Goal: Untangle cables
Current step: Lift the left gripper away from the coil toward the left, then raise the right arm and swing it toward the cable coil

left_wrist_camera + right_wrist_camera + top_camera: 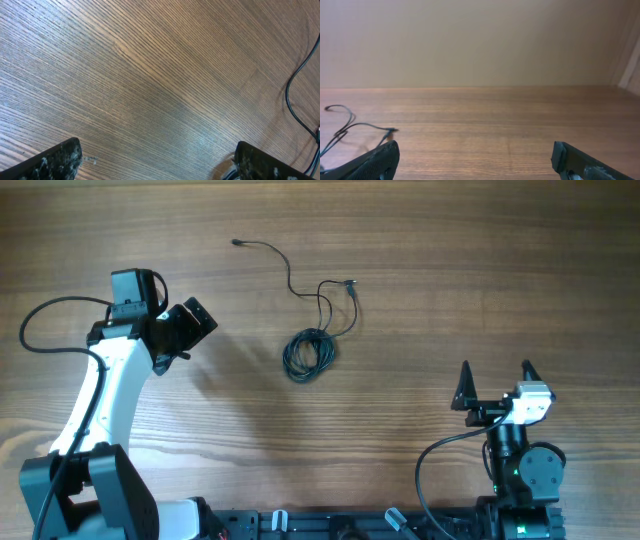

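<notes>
The left pincer (157, 162) hangs over bare wood, jaws spread wide with nothing between them. The right pincer (496, 375), at the right side of the bench (430, 270), is likewise agape and empty. The cables (306, 350) lie on the bench between the two arms, clear of both: a small tight coil, with loose strands trailing from it toward the far side and ending in small plugs.

Thin black cables (318, 343) lie flat mid-bench (450, 300). Small tight coil at bottom, loose loops just above it. One strand trails up-left to a small plug (238, 242); second plug (350, 283) sits upper right.
</notes>
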Available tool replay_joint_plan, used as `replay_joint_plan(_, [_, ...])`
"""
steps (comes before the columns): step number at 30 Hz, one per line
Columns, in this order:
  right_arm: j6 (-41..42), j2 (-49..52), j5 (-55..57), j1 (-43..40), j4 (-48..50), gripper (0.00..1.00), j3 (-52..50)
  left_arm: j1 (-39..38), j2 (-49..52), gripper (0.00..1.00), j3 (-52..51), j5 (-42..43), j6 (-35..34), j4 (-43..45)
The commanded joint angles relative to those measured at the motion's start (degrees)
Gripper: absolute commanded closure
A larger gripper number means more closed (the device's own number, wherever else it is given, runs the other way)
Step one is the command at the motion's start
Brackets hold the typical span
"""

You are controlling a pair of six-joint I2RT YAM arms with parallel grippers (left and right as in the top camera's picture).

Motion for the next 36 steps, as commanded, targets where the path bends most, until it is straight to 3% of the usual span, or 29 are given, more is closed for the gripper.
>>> replay_joint_plan(1, [1.3,-0.3,-10.0,-0.2,0.2,0.0,0.0,0.1,-0.7,0.0,0.8,0.3,0.3,0.2])
replay_joint_plan(7, [5.2,-0.2,-15.6,-0.2,-1.6,0.0,4.6,0.1,-0.7,0.0,0.8,0.3,0.3,0.2])
replay_joint_plan(13, [5.3,5.0,-15.6,-0.2,-6.8,0.0,20.2,0.1,-0.7,0.0,0.8,0.3,0.3,0.2])
replay_joint_plan(17, [5.2,14.0,-16.6,-0.2,-16.0,0.01,34.8,0.1,-0.7,0.0,0.8,0.3,0.3,0.2])
replay_joint_plan(22, [5.1,30.9,-18.6,-0.2,-37.0,0.0,60.1,0.1,-0.7,0.0,0.8,0.3,0.3,0.2])
replay_joint_plan(27, [5.4,46.9,-19.2,-0.2,-55.9,0.0,77.7,0.1,-0.7,0.0,0.8,0.3,0.3,0.2])
replay_joint_plan(36, [7.2,61.4,-31.0,-0.2,-57.3,0.0,78.7,0.1,-0.7,0.0,0.8,0.3,0.3,0.2])
